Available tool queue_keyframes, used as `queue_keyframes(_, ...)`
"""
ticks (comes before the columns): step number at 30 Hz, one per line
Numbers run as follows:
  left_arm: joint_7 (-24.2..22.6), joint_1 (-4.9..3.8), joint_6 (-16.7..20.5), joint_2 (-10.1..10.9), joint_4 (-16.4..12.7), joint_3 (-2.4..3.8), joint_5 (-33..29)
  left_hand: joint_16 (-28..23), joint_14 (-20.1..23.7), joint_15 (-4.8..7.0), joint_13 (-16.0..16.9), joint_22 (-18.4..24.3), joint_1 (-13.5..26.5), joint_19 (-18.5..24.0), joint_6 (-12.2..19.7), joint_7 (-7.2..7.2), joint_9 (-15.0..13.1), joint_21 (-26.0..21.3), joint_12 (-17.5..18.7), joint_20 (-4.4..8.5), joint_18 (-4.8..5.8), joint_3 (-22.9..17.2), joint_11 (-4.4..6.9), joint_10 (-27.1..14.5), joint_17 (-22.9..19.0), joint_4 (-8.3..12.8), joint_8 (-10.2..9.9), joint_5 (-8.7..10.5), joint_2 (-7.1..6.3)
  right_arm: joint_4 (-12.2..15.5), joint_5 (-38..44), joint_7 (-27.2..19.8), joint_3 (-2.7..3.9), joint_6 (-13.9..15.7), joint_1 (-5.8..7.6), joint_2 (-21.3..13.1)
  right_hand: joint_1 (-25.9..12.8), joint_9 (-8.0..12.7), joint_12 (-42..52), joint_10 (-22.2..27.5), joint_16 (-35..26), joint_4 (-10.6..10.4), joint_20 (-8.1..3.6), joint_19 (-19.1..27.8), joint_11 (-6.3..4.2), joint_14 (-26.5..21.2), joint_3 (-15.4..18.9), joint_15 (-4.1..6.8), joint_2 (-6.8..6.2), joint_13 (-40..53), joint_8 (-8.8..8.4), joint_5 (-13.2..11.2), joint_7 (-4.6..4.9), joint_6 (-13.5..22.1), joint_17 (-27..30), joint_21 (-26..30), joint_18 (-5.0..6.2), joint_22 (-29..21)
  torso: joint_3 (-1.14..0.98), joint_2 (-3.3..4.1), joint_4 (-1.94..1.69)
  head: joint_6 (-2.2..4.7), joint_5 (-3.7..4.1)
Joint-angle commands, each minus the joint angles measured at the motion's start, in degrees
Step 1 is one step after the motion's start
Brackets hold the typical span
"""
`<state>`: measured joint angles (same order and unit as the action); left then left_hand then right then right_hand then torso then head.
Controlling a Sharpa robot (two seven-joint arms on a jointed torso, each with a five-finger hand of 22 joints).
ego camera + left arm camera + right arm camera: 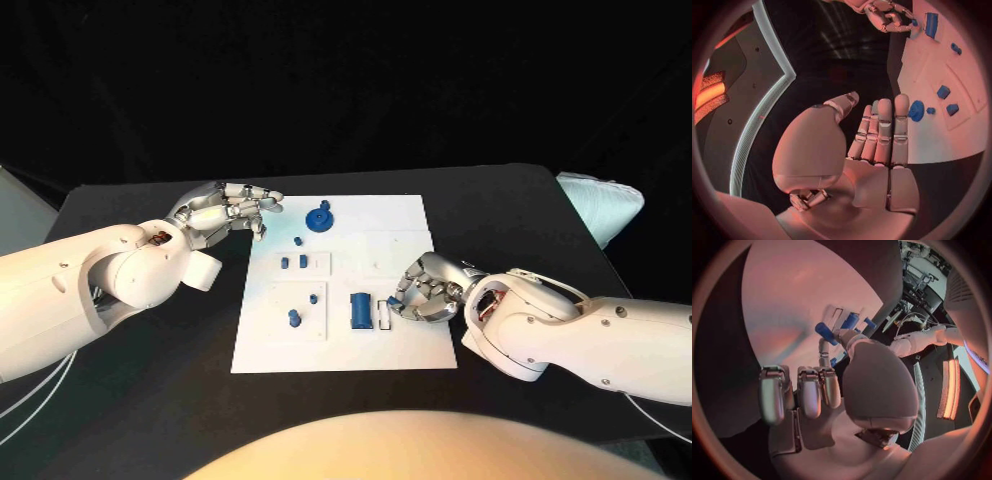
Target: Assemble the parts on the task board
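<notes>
the left hand (224, 212) hovers at the far left corner of the task board (389, 350), over the black table (159, 400) just off the board's edge; in the left wrist view its fingers (882, 131) lie straight, side by side, with nothing in them, so it reads as free and idle. moving right across the board, a round blue disc with a small tab (320, 216) lies near the far edge, close to those fingers but apart from them, with a tiny blue piece (299, 240) just beside it, two small blue pieces (294, 263) in a shallow recess, and another small piece (294, 317) lower down. further right, a long blue block (358, 312) stands next to a white slot (378, 313). the right hand (427, 288) sits over the board's right edge beside that slot, its fingers curled in; the head view shows a small blue bit (394, 302) at its fingertips, and the right wrist view shows a blue piece (826, 333) near the tips, but whether it is pinched or merely touched i cannot tell. the step in hand looks like seating a part by the slot, early in the assembly, since most pieces lie loose. the next move likely calls for fine alignment and a gentle downward press.
</notes>
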<state>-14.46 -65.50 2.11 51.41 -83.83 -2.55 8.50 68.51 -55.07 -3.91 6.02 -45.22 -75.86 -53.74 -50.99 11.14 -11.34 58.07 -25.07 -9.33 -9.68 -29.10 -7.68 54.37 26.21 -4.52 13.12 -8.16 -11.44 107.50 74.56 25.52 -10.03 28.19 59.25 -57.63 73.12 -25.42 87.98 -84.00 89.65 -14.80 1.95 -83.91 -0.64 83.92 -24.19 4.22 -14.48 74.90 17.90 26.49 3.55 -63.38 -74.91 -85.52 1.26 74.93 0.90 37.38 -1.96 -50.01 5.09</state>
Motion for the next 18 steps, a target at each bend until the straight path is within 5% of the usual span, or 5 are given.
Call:
queue_keyframes(1,-0.29,-0.01,-0.87,-0.07,-0.20,0.04,0.03,-0.18,0.35,0.11,0.05,0.02,-0.49,0.21,0.44,-0.03,0.05,-0.25,-0.17,-0.05,-0.81,0.04,0.07,-0.21,0.09,-0.30,0.20,-0.03,0.19,-0.45,-2.84,0.43,-0.01,-0.30,-0.18,0.76,-0.92,-0.13,0.23,-5.40,0.21,-0.45,-0.50,-5.05,-0.39,6.02,0.28,0.40,-0.03,14.32,0.38,-0.25,-0.23,0.04,-14.83,-0.14,-0.39,13.71,-0.05,0.04,-0.06,0.01,0.02)
queue_keyframes(4,-0.28,-0.01,-0.90,-0.06,-0.23,0.04,0.03,-0.18,0.35,0.11,0.05,0.02,-0.49,0.21,0.44,-0.03,0.05,-0.25,-0.17,-0.05,-0.81,0.04,0.07,-0.21,0.09,-0.30,0.20,-0.03,0.19,-0.86,-3.21,0.91,-0.02,-0.71,-0.37,1.58,-1.75,-0.22,0.40,-5.46,0.26,-0.81,-0.51,-5.07,-0.40,6.04,0.62,0.41,0.05,14.39,0.47,-0.64,-0.25,0.04,-14.91,-0.22,-0.41,13.75,-0.08,0.05,-0.04,0.01,0.02)
queue_keyframes(10,-0.23,-0.01,-0.99,-0.07,-0.23,0.04,0.03,-0.18,0.35,0.11,0.05,0.02,-0.49,0.21,0.44,-0.03,0.05,-0.25,-0.17,-0.05,-0.81,0.04,0.07,-0.21,0.09,-0.30,0.20,-0.03,0.19,-1.35,-3.61,1.38,-0.02,-0.79,-0.65,2.77,-4.91,-0.44,0.86,-5.62,0.35,-1.67,-0.50,-5.08,-0.43,6.08,2.29,0.42,0.84,14.60,0.69,-5.90,-0.31,-0.04,-15.09,-0.21,-0.41,13.78,-0.11,0.03,0.03,0.01,0.00)
queue_keyframes(18,-0.11,-0.01,-1.12,-0.03,-0.25,0.04,0.03,-0.18,0.35,0.11,0.05,0.02,-0.49,0.21,0.44,-0.03,0.05,-0.25,-0.17,-0.05,-0.81,0.04,0.07,-0.21,0.09,-0.30,0.20,-0.03,0.19,-2.16,-2.66,1.68,-0.02,-1.86,-0.72,3.62,-6.05,-0.47,1.02,-5.68,0.35,-1.78,-0.49,-5.13,-0.45,6.08,2.64,0.43,1.50,14.67,0.79,-6.49,-0.34,-0.20,-15.09,-0.37,-0.44,13.85,-0.09,0.06,-0.06,0.01,-0.09)
